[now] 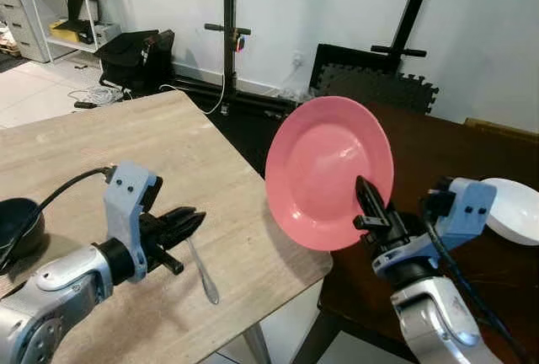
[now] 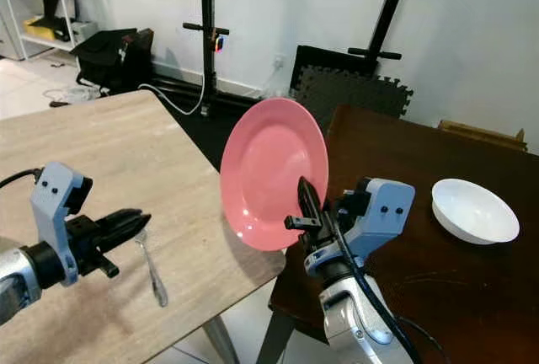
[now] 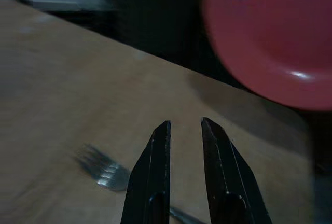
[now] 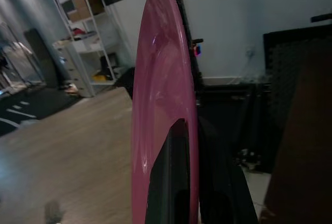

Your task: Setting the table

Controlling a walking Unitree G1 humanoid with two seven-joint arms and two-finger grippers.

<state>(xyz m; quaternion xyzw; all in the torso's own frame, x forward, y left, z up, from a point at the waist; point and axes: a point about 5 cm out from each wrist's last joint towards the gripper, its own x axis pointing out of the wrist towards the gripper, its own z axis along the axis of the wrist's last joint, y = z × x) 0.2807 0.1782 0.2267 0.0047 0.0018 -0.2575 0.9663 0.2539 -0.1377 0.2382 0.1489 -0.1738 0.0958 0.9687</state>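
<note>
The light wooden worktop (image 1: 101,153) stands beside a dark brown wooden worktop (image 1: 446,145) (a white bowl (image 2: 474,210) rests on the dark one). The round pink plastic plate (image 1: 324,166) is held upright in the air between them, its rim clenched in the right tool (image 1: 364,197). The left tool (image 1: 187,222), fingers slightly parted and grasping nothing, hovers over a silver metal fork (image 1: 202,270) lying on the light worktop
</note>
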